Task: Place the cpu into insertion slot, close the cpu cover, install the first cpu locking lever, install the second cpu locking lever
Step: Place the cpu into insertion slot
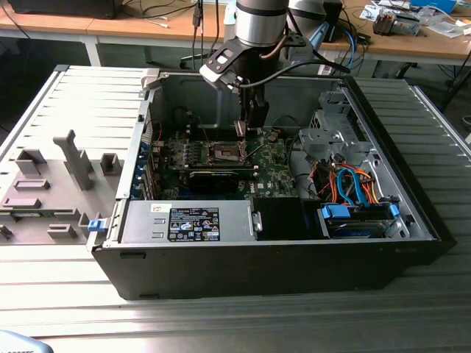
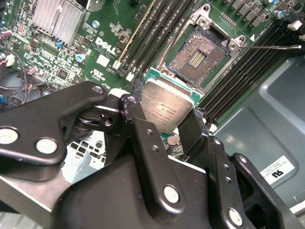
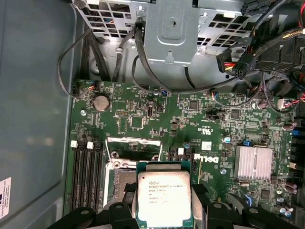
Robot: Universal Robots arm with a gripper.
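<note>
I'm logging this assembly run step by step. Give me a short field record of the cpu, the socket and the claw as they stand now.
claw: shut on the cpu, inside the computer case
cpu: gripped by its edges, metal face up, close to the slot, not seated
insertion slot: open and empty, contacts bare
cpu cover: raised off the slot
locking lever: thin rod, swung free beside the slot
task state: cpu picked up, not yet placed
</note>
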